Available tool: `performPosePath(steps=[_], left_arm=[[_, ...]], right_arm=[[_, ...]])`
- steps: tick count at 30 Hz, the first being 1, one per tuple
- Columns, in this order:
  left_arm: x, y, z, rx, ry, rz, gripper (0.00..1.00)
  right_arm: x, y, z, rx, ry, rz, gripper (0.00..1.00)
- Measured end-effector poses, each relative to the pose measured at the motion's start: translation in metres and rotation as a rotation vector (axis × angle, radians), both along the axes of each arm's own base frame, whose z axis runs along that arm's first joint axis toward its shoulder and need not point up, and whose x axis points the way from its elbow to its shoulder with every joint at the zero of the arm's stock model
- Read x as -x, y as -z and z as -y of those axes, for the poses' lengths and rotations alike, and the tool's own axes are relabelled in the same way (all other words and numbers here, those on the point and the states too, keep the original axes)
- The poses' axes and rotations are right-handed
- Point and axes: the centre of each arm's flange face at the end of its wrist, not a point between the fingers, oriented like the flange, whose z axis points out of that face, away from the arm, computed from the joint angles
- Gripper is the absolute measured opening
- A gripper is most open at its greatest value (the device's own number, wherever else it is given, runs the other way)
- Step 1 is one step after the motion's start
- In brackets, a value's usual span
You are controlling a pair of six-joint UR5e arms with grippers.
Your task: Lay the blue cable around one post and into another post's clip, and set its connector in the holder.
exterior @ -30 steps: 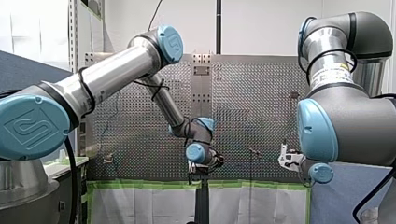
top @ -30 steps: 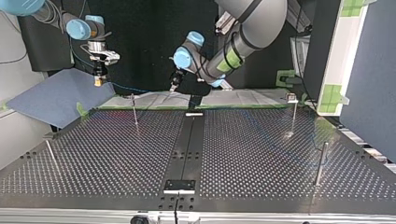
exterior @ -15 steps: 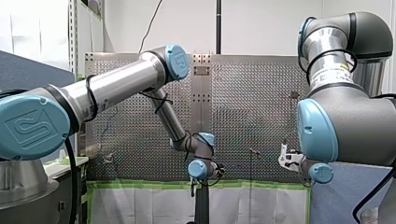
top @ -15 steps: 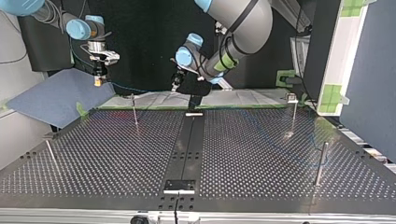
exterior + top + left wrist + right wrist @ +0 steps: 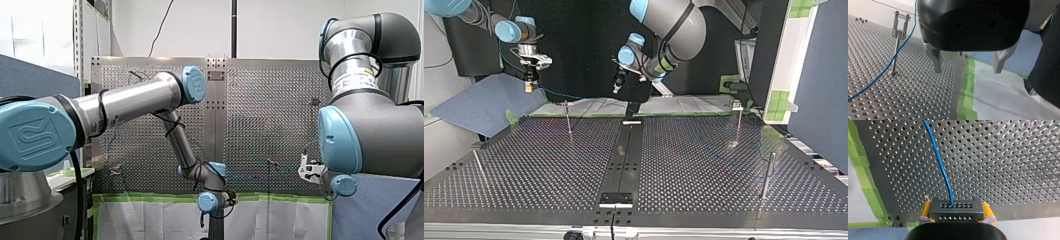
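Over the perforated surface (image 5: 549,165) your right tool (image 5: 956,205) pinches the connector (image 5: 956,213) (blue cable (image 5: 939,162) trailing), left tool (image 5: 967,71) spread, empty; routing looks unstarted, so next grab the cable near a post (image 5: 895,50).

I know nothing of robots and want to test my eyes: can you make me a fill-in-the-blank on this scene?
My right claw is shut on the black ____.
The cable leaving it is ____.
My left claw is open and holds ____.
Missing words: connector; blue; nothing.
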Motion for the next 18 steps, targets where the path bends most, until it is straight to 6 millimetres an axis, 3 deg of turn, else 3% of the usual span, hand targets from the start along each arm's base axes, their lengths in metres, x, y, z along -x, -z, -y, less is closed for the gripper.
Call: performPosePath(steps=[13, 18], left_arm=[[-0.032, -0.074, 0.021, 0.104, -0.023, 0.176, 1.0], [-0.037, -0.085, 0.021, 0.09, -0.053, 0.208, 1.0]], right_arm=[[0.0, 0.0, 0.0, -0.001, 0.001, 0.003, 0.0], [0.0, 0.0, 0.0, -0.001, 0.001, 0.003, 0.0]])
